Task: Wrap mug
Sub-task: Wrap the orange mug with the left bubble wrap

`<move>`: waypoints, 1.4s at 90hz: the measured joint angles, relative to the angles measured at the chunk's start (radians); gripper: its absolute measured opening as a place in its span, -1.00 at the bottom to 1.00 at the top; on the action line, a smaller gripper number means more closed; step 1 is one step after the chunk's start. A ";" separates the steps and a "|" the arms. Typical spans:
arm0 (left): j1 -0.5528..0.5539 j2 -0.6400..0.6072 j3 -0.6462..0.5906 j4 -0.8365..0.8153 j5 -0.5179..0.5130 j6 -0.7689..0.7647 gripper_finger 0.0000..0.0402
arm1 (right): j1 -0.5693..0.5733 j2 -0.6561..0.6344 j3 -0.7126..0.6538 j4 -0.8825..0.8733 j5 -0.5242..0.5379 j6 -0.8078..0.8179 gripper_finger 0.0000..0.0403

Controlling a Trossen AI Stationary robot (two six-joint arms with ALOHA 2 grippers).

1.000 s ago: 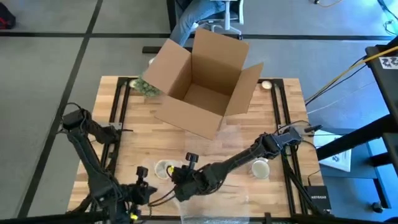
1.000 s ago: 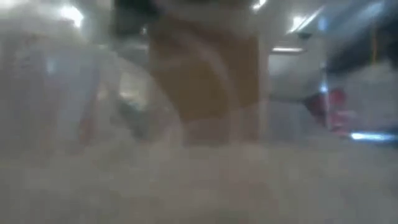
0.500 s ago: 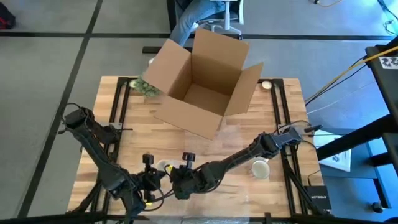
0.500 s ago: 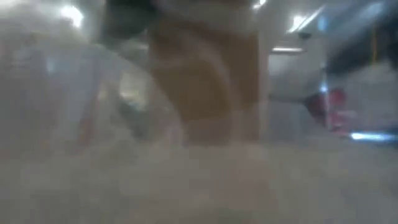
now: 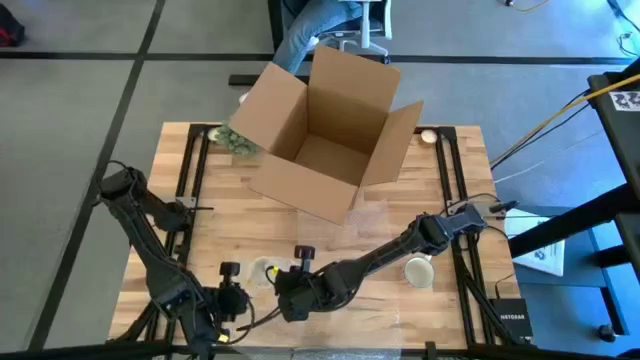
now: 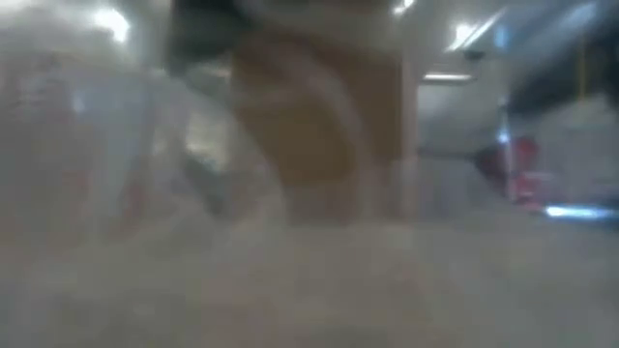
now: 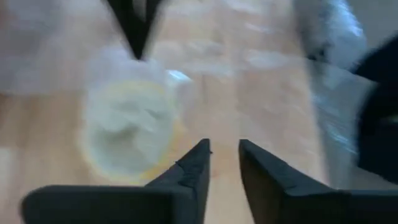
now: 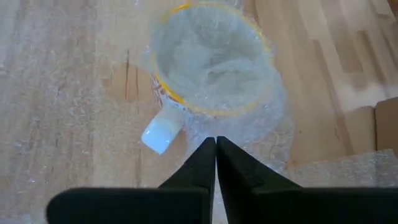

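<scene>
Mug (image 8: 208,59), round and yellow-rimmed, sits in crinkly clear bubble wrap (image 8: 261,115) on the pale wooden surface (image 5: 240,225), its white handle (image 8: 160,132) poking out bare. Right gripper (image 8: 216,144) presses together, pinching the wrap's edge beside the mug. Left gripper (image 7: 224,152), fingers slightly spread, hovers just beside the mug. Open cardboard box (image 5: 325,130) stands at 12 o'clock.

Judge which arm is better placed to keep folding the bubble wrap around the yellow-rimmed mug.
Probably the right. Its tool is shut, seemingly pinching the bubble wrap at the mug. The left tool sits beside the mug, fingers slightly apart, holding nothing.
</scene>
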 joint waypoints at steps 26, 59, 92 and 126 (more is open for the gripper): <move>-0.094 0.054 -0.060 0.058 0.138 -0.022 -0.18 | 0.000 0.000 0.000 0.001 -0.011 0.004 -1.00; -0.172 0.213 -0.124 0.286 0.138 0.022 -0.27 | 0.000 0.000 0.000 0.005 -0.016 0.006 -1.00; -0.174 0.340 -0.120 0.335 0.172 0.094 -0.27 | 0.000 0.000 0.000 0.006 -0.016 0.006 -1.00; -0.173 0.347 -0.121 0.351 0.177 0.070 -0.95 | 0.000 0.000 0.000 0.001 -0.001 0.006 -1.00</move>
